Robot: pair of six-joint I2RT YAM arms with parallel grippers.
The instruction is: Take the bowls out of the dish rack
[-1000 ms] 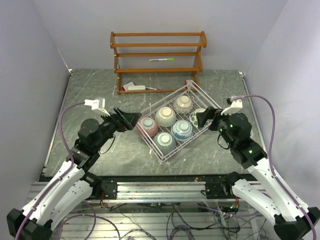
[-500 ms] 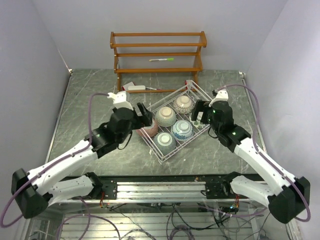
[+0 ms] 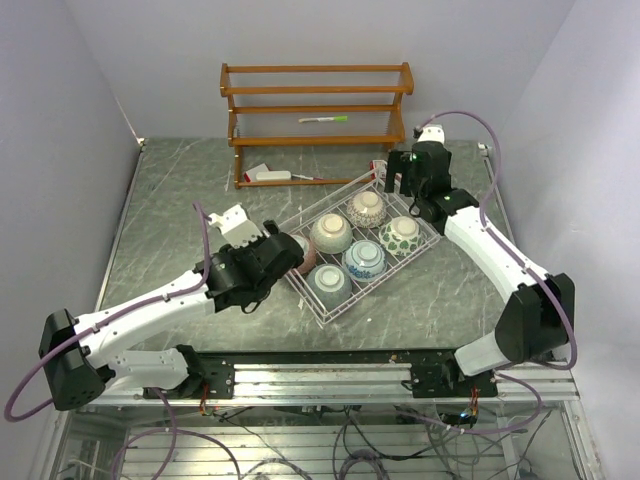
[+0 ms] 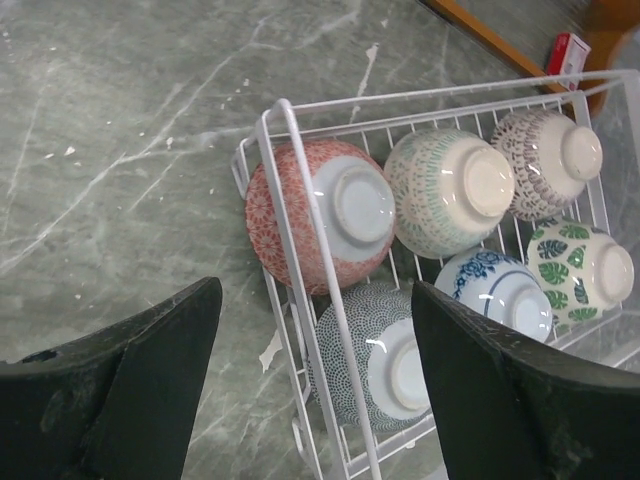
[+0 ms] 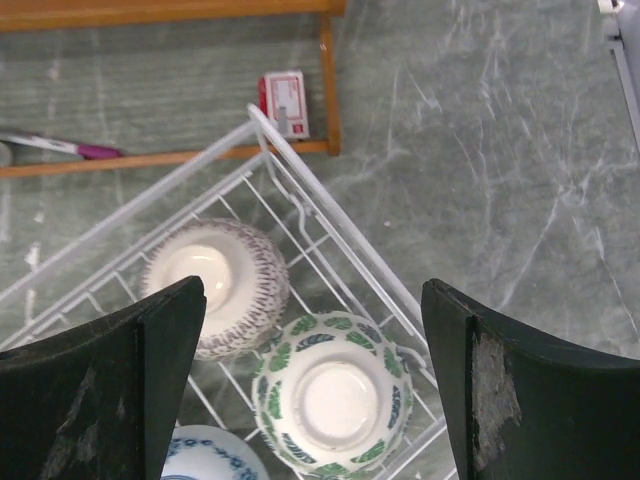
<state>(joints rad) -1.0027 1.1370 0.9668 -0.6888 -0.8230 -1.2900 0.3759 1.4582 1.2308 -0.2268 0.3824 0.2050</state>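
Bowls (image 3: 331,232), 6 in all and upside down, filled the dish rack (image 3: 350,303), which sat askew between the tabletop's centre and its right edge. Left gripper (image 4: 315,290) hung with jaws spread over the pink bowl (image 4: 320,215); right gripper (image 5: 312,290), likewise spread, hung by the rack's far corner.

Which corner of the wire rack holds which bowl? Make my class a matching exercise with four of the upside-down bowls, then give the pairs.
Things:
1 pink bowl
2 green-leaf bowl
3 grey-teal bowl
4 grey-and-cream bowl

Places in the dish rack, seen from the top view:
A far corner, nearest the wooden shelf
B left corner, under the left gripper
C near corner
D right corner

Pairs: 1-B, 2-D, 3-C, 4-A.
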